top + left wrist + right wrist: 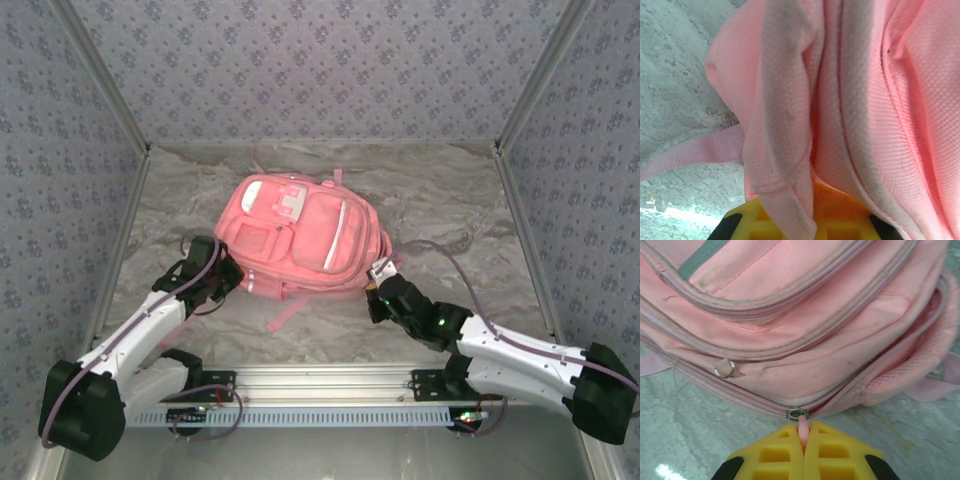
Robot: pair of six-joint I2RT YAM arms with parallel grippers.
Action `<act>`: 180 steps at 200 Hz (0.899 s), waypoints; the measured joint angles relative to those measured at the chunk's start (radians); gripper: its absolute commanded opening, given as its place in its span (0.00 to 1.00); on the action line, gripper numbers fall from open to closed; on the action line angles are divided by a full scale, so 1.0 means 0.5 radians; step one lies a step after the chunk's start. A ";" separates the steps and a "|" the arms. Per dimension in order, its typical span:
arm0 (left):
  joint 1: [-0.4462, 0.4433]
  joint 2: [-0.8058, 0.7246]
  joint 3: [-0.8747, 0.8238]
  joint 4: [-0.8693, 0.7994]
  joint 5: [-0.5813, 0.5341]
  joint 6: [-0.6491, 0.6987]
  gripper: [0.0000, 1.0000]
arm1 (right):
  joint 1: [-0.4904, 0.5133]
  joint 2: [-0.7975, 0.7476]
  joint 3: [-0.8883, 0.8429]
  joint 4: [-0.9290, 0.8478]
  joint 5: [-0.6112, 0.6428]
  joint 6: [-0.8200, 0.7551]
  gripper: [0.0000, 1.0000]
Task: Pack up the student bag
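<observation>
Squarely in the middle of the marbled table [450, 200] lies the student bag [300, 235], flat on its back with the front pockets and the white patch [293, 203] facing up, and a loose pink strap [285, 312] trailing from its near edge toward the arms. The left gripper [228, 278] sits at the bag's near-left corner, its jaws closed tight; in the left wrist view a fold of fabric [782, 150] with a stitched edge runs down between the yellow fingers [840, 217] and is pinched there, with the rest of the bag bunched just above. The right gripper [381, 270] sits at the near-right edge of the bag, also fully closed. In the right wrist view its yellow fingers [772, 455] meet on a small pink zip pull [803, 429], which hangs from a metal slider [797, 413] on the lowest zip line. To the right of that slider the zip looks parted, a darker gap running up the side of the bag. A metal D-ring rests on the panel between that zip line and the one above, untouched.
</observation>
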 measured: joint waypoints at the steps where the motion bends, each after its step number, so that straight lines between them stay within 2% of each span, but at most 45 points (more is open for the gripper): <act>1: 0.000 0.002 0.002 0.000 0.001 0.002 0.00 | 0.003 -0.004 -0.002 0.001 0.013 0.002 0.00; 27: 0.011 0.034 0.055 -0.029 0.018 0.029 0.00 | 0.024 -0.082 -0.036 0.018 0.192 0.037 0.00; 60: 0.015 0.193 0.182 -0.053 0.023 0.077 0.01 | 0.064 -0.150 -0.081 0.064 0.216 0.043 0.00; 64: 0.018 0.234 0.210 -0.060 0.023 0.088 0.03 | 0.074 -0.154 -0.087 0.070 0.214 0.043 0.00; 73: 0.026 0.327 0.280 -0.076 0.021 0.108 0.19 | 0.104 -0.165 -0.103 0.084 0.210 0.046 0.00; 79: 0.031 0.388 0.324 -0.077 0.014 0.121 0.25 | 0.127 -0.169 -0.113 0.095 0.208 0.053 0.00; 108: 0.080 0.749 0.654 -0.100 -0.006 0.182 0.43 | 0.261 -0.148 -0.126 0.148 0.188 0.180 0.00; 129: 0.106 0.928 0.906 -0.125 0.025 0.205 0.50 | 0.356 -0.046 -0.113 0.220 0.182 0.314 0.00; 156: 0.119 0.860 1.010 -0.143 0.059 0.184 0.52 | 0.517 0.189 -0.043 0.348 0.210 0.444 0.00; 180: 0.105 0.582 0.830 -0.139 0.153 0.082 0.52 | 0.620 0.445 0.086 0.456 0.237 0.526 0.00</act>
